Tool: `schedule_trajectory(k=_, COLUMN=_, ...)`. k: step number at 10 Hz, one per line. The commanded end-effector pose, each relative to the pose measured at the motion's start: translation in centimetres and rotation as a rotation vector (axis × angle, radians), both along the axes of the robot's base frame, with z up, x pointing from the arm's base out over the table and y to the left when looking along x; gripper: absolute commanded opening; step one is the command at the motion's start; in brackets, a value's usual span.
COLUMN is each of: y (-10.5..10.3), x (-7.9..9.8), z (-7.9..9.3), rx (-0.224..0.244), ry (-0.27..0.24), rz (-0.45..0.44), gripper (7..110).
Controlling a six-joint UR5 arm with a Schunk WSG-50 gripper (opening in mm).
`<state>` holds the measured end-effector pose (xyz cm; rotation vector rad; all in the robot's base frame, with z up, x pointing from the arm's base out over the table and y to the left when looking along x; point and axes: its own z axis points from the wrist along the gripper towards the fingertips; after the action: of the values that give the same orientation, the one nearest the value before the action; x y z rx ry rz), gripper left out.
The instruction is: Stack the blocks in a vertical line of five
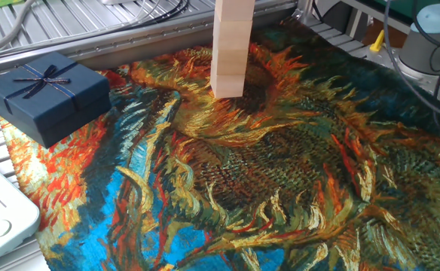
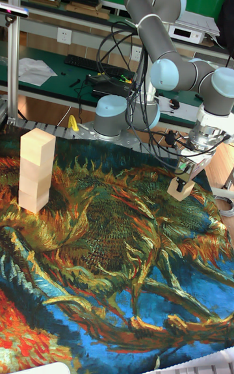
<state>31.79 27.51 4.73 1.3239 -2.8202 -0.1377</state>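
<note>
I'm looking at a workshop bench backed by a green wall, with a keyboard (image 2: 83, 62) and cables on the shelf behind the table. Spread across the table is a big painted cloth (image 1: 280, 173) of orange, gold and blue sunflower swirls, and it fills most of both views.

My arm (image 2: 162, 43) bends over the far right of the cloth in the tall fixed view, grey links and pale blue joints, wrist pointing down.

At the left edge of the fixed view a dark blue gift box (image 1: 47, 94) with a ribbon bow sits well apart from everything else, partly off the cloth.

Now the stack (image 2: 36, 169): four pale wooden cubes, one on top of another, upright near the back-left of the cloth in the tall view. In the fixed view its top is cut off by the frame.

Down at the wrist, the gripper (image 2: 185, 178) is around a single block (image 2: 180, 188), fingers not yet closed on it. The block is at the right edge of the cloth, far from the stack; I can't tell whether it touches the cloth. In the fixed view only its corner pokes in at the right edge.
</note>
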Motion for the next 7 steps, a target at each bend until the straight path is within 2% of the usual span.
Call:
schedule_trajectory(k=1, y=1.1, x=-1.1, z=0.0, rx=0.051, ry=0.046, rz=-0.043, gripper=88)
schedule_trajectory(k=5, y=0.5, x=-2.6, z=-1.3, rx=0.029, ry=0.058, rz=-0.047, gripper=88)
schedule_trajectory(k=7, y=1.5, x=-3.3, z=-1.5, rx=0.040, ry=0.062, rz=-0.037, gripper=88)
